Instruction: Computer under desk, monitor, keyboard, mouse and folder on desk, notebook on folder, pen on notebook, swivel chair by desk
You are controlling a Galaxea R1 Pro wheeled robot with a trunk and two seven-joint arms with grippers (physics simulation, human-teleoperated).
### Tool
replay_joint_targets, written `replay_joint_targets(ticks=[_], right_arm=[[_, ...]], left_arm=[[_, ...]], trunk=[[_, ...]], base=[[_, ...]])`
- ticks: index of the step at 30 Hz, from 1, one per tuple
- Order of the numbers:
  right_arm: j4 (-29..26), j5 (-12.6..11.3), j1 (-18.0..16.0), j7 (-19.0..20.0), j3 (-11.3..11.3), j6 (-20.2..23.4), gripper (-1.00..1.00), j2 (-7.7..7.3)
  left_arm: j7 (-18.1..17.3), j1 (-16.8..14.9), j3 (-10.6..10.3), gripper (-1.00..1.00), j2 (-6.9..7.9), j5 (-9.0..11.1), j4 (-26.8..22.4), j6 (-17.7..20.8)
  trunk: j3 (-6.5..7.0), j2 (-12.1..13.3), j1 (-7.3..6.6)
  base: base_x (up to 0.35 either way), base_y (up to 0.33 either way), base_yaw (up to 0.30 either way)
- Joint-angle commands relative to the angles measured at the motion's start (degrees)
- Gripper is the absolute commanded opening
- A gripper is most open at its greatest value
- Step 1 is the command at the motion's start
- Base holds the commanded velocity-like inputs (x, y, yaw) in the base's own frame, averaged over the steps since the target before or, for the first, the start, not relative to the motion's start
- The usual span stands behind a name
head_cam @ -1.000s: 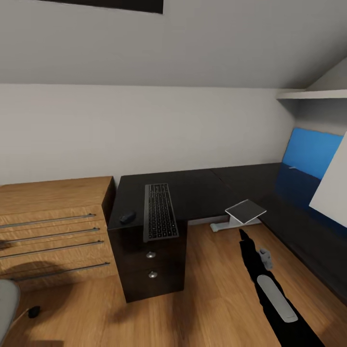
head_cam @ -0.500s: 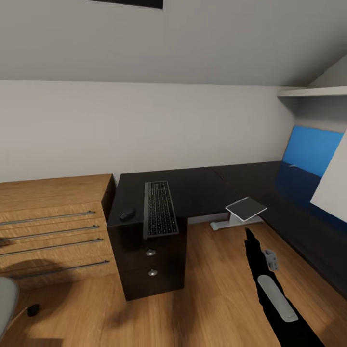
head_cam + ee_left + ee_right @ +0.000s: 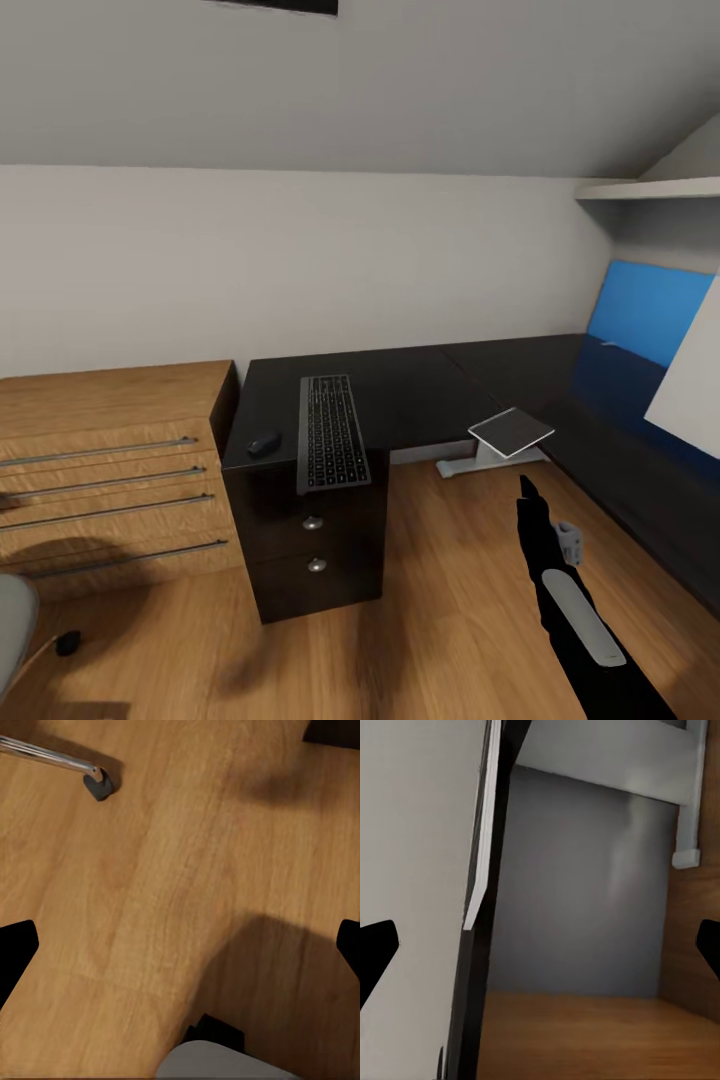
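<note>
The black L-shaped desk (image 3: 420,390) spans the middle and right. On its left end, above the drawer unit, the keyboard (image 3: 330,432) lies with the mouse (image 3: 264,443) just left of it. The monitor's pale grey back (image 3: 690,380) stands at the right edge. The dark grey notebook lies at the desk's inner corner. The swivel chair's grey seat (image 3: 12,630) pokes in at lower left; its chrome leg and caster (image 3: 97,784) rest on the floor. My left gripper (image 3: 180,952) and right gripper (image 3: 540,952) are open and empty.
A light wooden drawer cabinet (image 3: 110,470) stands against the desk's left end. A white desk leg (image 3: 460,468) rests on the wooden floor (image 3: 440,600). A blue panel (image 3: 645,310) and a white shelf (image 3: 650,190) are at the far right. My right arm (image 3: 560,590) hangs over the floor.
The whole view has shifted slightly, so the camera moved. My right arm has drifted a little to the right and lower in the picture.
</note>
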Motion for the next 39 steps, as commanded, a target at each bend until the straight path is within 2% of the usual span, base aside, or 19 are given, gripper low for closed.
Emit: replay_joint_targets(ticks=[1,20,30,31,39], right_arm=[[-0.1,-0.5,0.0,-0.1,0.3,-0.5,1.00,-0.09],[-0.1,-0.8,0.0,-0.1,0.2,-0.5,1.00,-0.09],[-0.1,-0.7,0.0,-0.2,0.2,-0.5,1.00,-0.11],[-0.1,-0.7,0.0,-0.2,0.1,-0.5,-1.00,-0.11],[-0.1,-0.5,0.0,-0.2,0.2,-0.5,-1.00,-0.11]], left_arm=[[0.1,0.0,-0.1,1.00,0.03,0.4,0.0,-0.2],[0.1,0.0,-0.2,1.00,0.05,0.4,0.1,-0.2],[0.1,0.0,-0.2,1.00,0.05,0.4,0.2,-0.2],[0.1,0.0,-0.2,1.00,0.05,0.4,0.2,-0.2],[0.1,0.0,-0.2,1.00,0.05,0.4,0.2,-0.2]], trunk=[[-0.04,0.0,0.00],[-0.04,0.0,0.00],[-0.04,0.0,0.00],[-0.04,0.0,0.00],[-0.04,0.0,0.00]], base=[[0.107,0.000,0.000],[0.290,0.000,0.000],[0.045,0.000,0.000],[0.001,0.000,0.000],[0.000,0.000,0.000]])
